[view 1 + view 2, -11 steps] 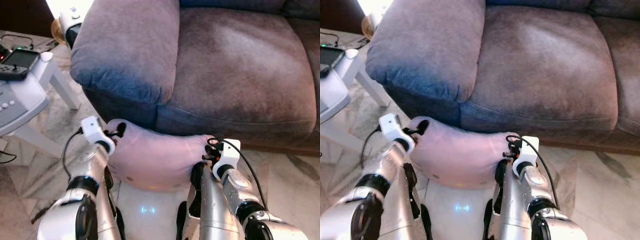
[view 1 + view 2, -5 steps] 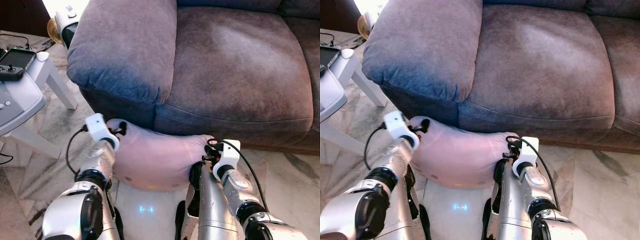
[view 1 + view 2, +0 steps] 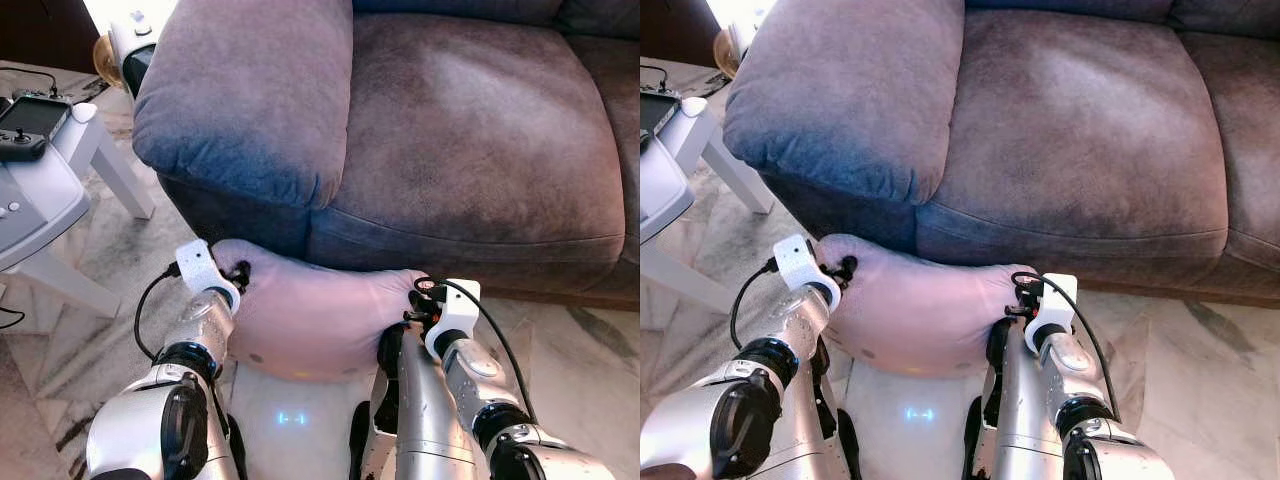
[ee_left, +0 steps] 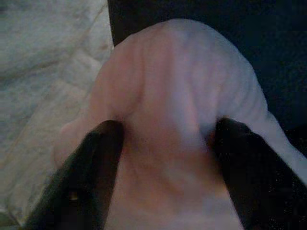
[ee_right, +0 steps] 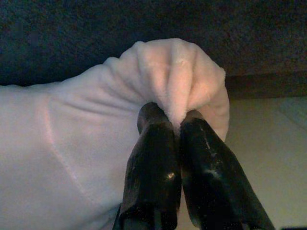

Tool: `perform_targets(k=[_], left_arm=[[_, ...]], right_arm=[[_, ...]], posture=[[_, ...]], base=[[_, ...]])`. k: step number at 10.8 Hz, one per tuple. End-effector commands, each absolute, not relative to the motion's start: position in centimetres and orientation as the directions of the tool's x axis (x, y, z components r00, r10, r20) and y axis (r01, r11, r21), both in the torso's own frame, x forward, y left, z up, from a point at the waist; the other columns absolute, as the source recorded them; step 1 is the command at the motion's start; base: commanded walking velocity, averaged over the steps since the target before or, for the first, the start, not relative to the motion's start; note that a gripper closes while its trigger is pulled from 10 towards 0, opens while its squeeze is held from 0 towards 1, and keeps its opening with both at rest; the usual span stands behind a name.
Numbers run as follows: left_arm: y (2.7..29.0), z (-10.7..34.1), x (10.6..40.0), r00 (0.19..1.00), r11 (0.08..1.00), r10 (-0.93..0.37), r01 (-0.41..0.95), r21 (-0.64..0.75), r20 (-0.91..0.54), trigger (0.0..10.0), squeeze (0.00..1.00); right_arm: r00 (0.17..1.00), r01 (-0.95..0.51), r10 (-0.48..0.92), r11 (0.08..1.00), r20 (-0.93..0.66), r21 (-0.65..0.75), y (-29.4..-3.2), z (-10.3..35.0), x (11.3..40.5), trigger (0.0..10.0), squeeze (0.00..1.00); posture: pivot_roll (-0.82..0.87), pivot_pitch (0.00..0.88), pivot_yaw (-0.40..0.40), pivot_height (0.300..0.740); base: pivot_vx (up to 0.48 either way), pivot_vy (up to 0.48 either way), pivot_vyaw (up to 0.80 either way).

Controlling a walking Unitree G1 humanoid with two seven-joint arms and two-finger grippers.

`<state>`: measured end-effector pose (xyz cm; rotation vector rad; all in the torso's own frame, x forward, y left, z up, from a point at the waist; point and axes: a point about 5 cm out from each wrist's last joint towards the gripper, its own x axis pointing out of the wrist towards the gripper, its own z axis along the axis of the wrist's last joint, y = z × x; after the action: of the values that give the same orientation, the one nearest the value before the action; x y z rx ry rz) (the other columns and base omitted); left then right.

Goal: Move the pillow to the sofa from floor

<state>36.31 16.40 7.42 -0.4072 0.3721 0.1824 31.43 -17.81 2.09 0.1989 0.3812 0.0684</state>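
Observation:
A soft pink pillow (image 3: 310,315) rests on the floor in front of the sofa's (image 3: 480,130) base, between my two arms. My right gripper (image 5: 175,115) is shut on a pinched fold at the pillow's right corner (image 3: 405,285). My left gripper (image 4: 165,129) is open at the pillow's left end (image 3: 240,272). Its two fingers stand wide apart on either side of that corner, and the pink fabric bulges between them. The sofa's wide grey-brown seat cushion lies directly beyond the pillow.
The sofa's thick armrest (image 3: 250,90) overhangs the pillow's left end. A white side table (image 3: 60,170) carrying a black controller (image 3: 25,125) stands to my left. Pale marble floor (image 3: 570,340) runs along the sofa's front.
My left gripper has slid down and in, further onto the pillow's left corner. The right gripper has kept its pinch and the pillow has barely moved. The view shifted slightly.

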Motion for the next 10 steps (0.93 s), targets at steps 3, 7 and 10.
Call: perform_targets(k=[3, 7, 10], left_arm=[[16.68, 6.17, 35.57, 0.889, 0.9, 0.12, -0.285, -0.329, -0.442, 0.0, 0.0], [16.76, 6.07, 35.49, 0.888, 0.899, 0.125, -0.291, -0.328, -0.443, 0.0, 0.0], [16.77, 6.07, 35.48, 0.888, 0.899, 0.13, -0.293, -0.326, -0.44, 0.0, 0.0]], right_arm=[[0.927, 0.05, 0.023, 0.982, -0.375, 0.182, -20.18, 1.88, 30.84, 10.0, 0.0], [0.928, 0.053, 0.018, 0.983, -0.373, 0.178, -20.33, 1.97, 30.89, 10.0, 0.0], [0.924, 0.051, 0.018, 0.984, -0.381, 0.171, -20.41, 1.81, 30.74, 10.0, 0.0]], posture=[[0.02, 0.262, -0.143, 0.473], [0.02, 0.265, -0.142, 0.473], [0.02, 0.266, -0.143, 0.473]], base=[[0.0, 0.0, 0.0], [0.0, 0.0, 0.0], [0.0, 0.0, 0.0]])
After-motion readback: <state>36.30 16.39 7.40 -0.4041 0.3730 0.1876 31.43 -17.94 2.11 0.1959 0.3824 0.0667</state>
